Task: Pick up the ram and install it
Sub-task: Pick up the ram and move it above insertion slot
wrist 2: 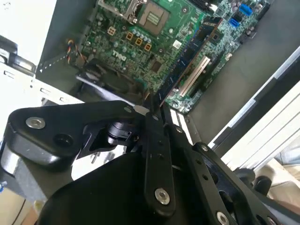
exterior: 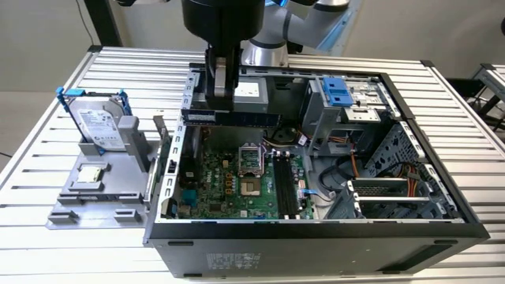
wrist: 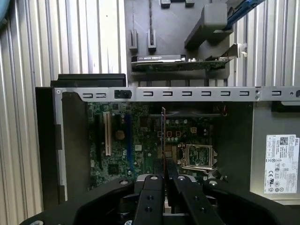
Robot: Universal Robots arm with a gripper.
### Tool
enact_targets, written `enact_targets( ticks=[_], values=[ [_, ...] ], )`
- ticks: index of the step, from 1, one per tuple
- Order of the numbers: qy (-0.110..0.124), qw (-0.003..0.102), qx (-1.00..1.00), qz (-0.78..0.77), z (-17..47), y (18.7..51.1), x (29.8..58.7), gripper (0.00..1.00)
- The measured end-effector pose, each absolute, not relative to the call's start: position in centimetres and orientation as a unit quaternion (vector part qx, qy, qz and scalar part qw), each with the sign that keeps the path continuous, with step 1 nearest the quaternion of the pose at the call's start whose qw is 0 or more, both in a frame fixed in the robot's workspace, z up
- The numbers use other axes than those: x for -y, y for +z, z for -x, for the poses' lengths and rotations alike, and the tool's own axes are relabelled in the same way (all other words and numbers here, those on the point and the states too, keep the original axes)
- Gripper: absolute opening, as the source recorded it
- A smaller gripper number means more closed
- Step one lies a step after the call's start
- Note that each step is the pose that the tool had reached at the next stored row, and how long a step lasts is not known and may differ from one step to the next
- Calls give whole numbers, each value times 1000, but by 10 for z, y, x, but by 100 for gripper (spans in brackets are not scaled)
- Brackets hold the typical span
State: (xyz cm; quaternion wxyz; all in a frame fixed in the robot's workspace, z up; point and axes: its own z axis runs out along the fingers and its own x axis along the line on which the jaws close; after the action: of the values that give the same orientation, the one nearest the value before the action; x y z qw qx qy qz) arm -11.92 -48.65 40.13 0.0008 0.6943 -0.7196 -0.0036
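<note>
Ram [exterior: 256, 118] hangs pinched in the pincer [exterior: 221, 105] above the open case's motherboard [exterior: 221, 177].

The motherboard [exterior: 229, 177] is green, the ram [exterior: 252, 118] dark, the hard drive [exterior: 99, 125] silver with a blue bracket [exterior: 70, 93].

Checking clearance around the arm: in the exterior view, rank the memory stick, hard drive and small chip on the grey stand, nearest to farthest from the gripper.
1. Memory stick: held in the gripper, above the case.
2. Hard drive: upright on the stand, exterior view's left.
3. Small chip: flat on the stand's base.
</note>
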Motion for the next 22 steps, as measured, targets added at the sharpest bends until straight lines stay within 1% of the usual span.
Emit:
enact_targets(
  ticks=[22],
  values=[
    [-4,1,720,-694,44,401,469,0]
  ],
)
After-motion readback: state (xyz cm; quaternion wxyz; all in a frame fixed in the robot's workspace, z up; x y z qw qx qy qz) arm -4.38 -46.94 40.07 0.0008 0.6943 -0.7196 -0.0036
